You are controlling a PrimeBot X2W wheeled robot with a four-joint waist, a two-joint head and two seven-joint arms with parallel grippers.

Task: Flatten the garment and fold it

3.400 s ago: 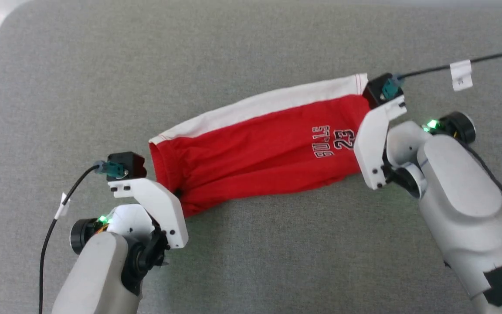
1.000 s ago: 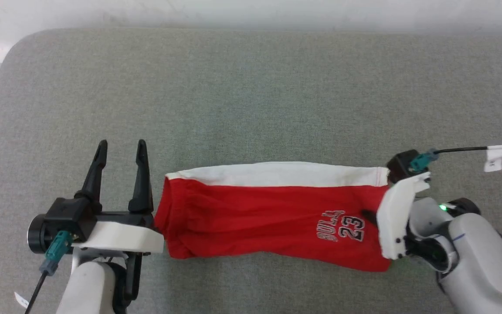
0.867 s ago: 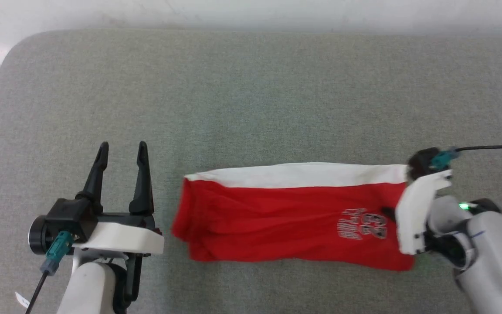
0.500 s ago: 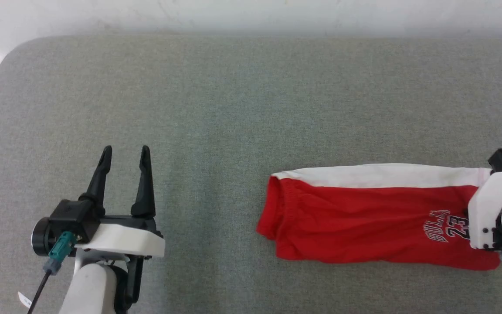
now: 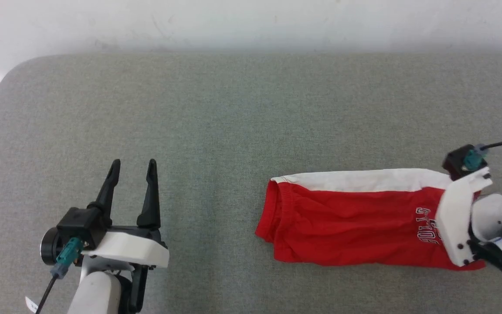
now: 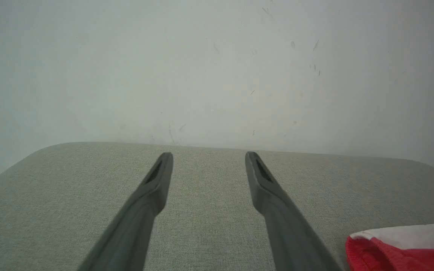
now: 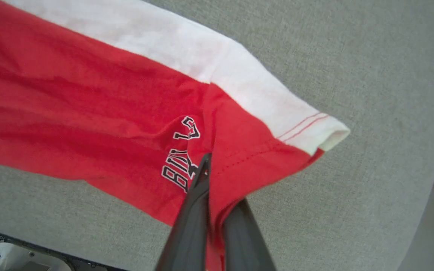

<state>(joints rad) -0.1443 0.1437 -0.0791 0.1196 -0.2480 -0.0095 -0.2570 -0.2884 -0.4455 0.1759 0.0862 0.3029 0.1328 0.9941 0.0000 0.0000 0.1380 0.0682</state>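
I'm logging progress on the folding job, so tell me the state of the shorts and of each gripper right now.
Shorts: lying lengthwise on the grey pad, wrinkled, print end pinched.
Left gripper: open, empty, apart from the shorts.
Right gripper: shut on the shorts at the print end.

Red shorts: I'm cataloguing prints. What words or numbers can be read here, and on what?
"BULLS": on the red shorts, by the hem the right gripper pinches; a fold breaks the lettering.
The white cable tag: too small to read.
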